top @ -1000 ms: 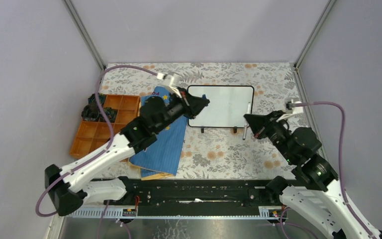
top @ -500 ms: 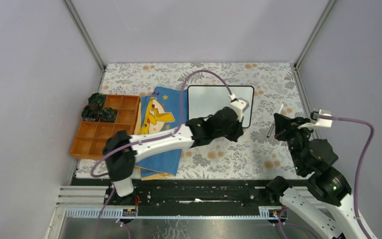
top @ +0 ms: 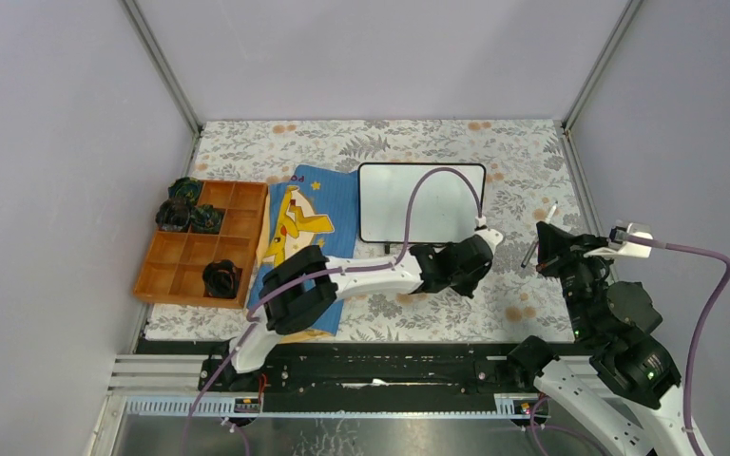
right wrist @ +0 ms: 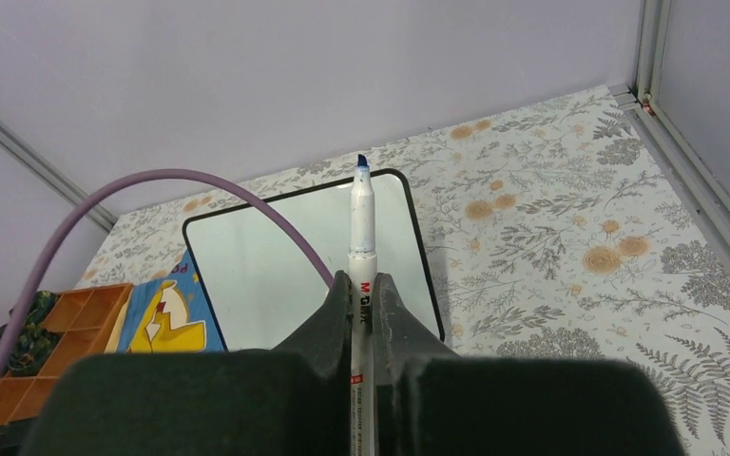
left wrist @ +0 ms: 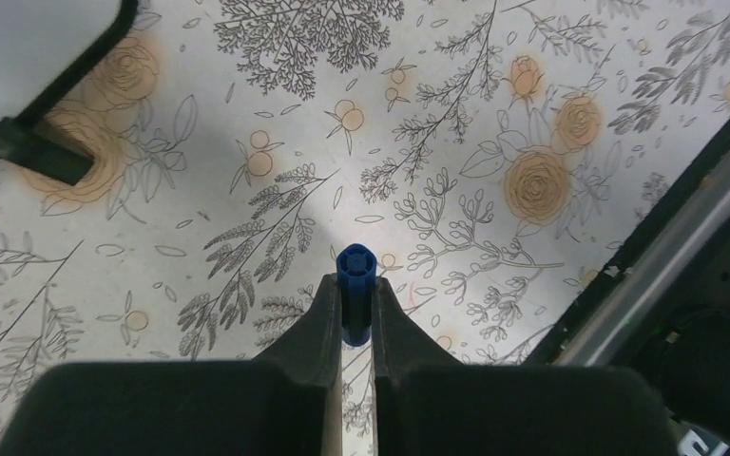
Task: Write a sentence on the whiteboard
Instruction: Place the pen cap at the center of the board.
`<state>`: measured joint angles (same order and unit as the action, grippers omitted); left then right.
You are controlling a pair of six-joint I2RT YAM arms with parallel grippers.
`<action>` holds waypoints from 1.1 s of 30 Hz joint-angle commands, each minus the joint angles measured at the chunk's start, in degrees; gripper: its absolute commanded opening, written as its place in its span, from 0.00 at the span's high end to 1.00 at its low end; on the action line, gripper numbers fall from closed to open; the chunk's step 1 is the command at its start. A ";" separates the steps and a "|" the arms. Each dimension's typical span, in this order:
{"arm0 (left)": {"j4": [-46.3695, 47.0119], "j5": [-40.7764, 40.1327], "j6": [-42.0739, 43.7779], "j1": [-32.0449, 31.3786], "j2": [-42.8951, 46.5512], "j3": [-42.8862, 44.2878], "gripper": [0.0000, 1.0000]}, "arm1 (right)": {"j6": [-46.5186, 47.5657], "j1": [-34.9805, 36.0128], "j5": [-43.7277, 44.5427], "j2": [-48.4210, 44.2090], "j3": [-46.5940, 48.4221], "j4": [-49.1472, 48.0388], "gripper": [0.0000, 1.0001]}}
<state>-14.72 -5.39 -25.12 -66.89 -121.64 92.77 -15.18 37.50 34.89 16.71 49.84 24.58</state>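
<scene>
White and unmarked, the whiteboard (top: 385,204) sits at twelve o'clock from the arm bases on the floral bench (top: 532,152); no writing shows yet. Your right end effector (right wrist: 361,285), at four o'clock of the board, is clenched on the marker (right wrist: 362,214), its blue tip bare and pointing up. Your left end effector (left wrist: 355,296), at five o'clock, pinches the blue cap (left wrist: 355,264). Watch the left arm's purple cable (top: 447,170) looping over the board: it could snag your stroke. Press hard and the thin marker may pivot in the grip, or the board may skid on its feet
</scene>
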 commanded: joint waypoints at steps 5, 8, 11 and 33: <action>-2.37 -1.20 2.76 -1.21 -7.86 10.02 1.00 | 2.48 0.12 1.67 -0.38 -0.06 -3.74 1.00; -3.14 -2.02 2.59 -1.31 -11.06 13.77 1.00 | 3.35 0.12 1.75 -0.52 0.61 -3.26 1.00; -3.72 -3.09 2.39 -1.31 -13.46 16.14 1.00 | 3.93 0.12 2.02 -0.85 1.20 -2.58 1.00; -6.15 -5.26 2.62 -1.31 -17.14 19.49 0.77 | 5.10 0.12 2.26 -1.99 1.49 -2.71 1.00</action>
<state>-20.56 -9.58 -23.38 -67.85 -138.06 110.85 -11.11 37.50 35.55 15.05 49.63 24.10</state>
